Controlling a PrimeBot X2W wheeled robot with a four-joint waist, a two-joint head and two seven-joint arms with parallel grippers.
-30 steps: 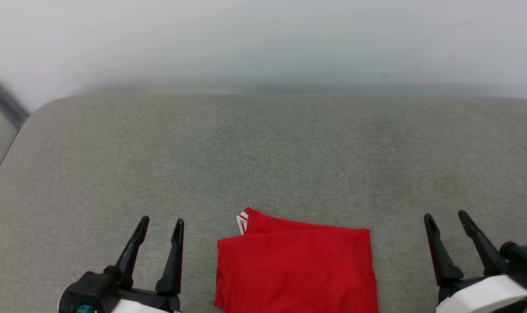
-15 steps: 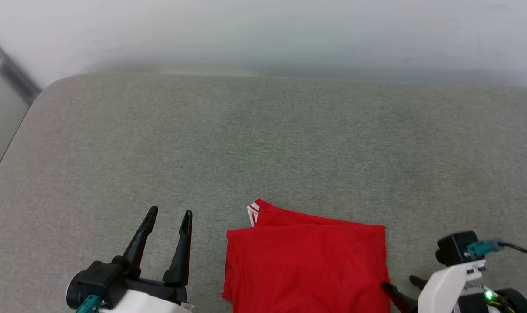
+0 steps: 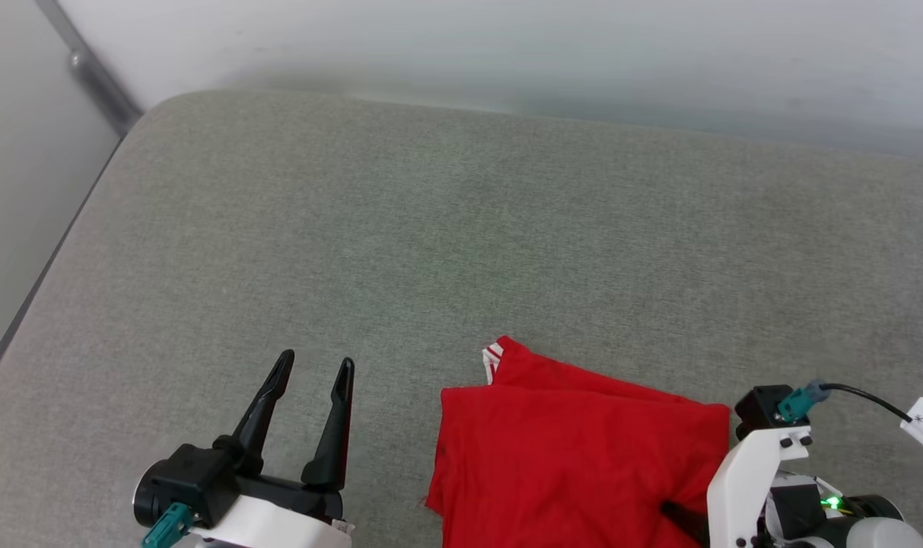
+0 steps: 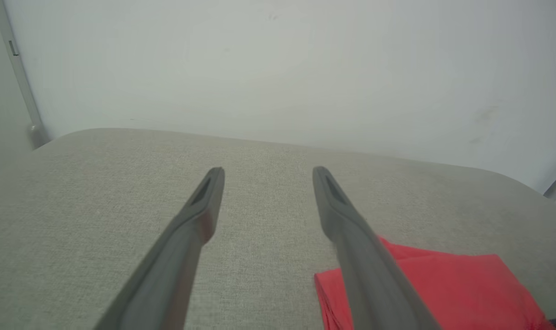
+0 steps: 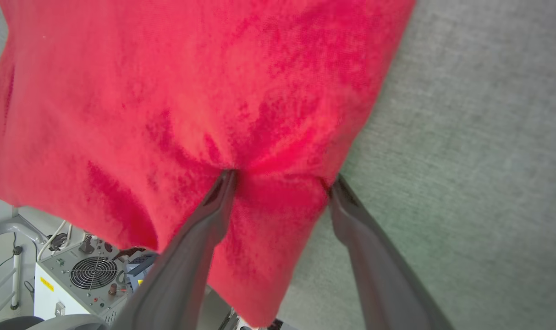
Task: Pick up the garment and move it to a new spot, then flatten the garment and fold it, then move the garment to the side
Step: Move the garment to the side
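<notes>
Our right pincer, seen from its own wrist camera, has its two fingers wide apart and clamps nothing. Both tips press down on the garment: one tip sinks into the red cloth and makes small wrinkles around it, the other tip stands exactly at the cloth's edge, where the grey counter begins. Part of the garment hangs over the counter's border, and under it we see a white box with a round fan grille on the floor.

From the head camera, we find the garment folded to a rough rectangle at the near border of the counter, to the right of the middle. A small piece of white-and-red striped trim comes out at its far left corner. Our left pincer is just beside the garment on the left, not touching it, with the fingers apart and nothing between them. At the lower right is the white wrist of the right arm (a small green light shines on it), and one dark finger lies on the red cloth.

From the left wrist camera, we see the two fingers spread over bare counter. The garment lies at the lower right, partly hidden behind one finger. A pale wall stands behind the counter.
</notes>
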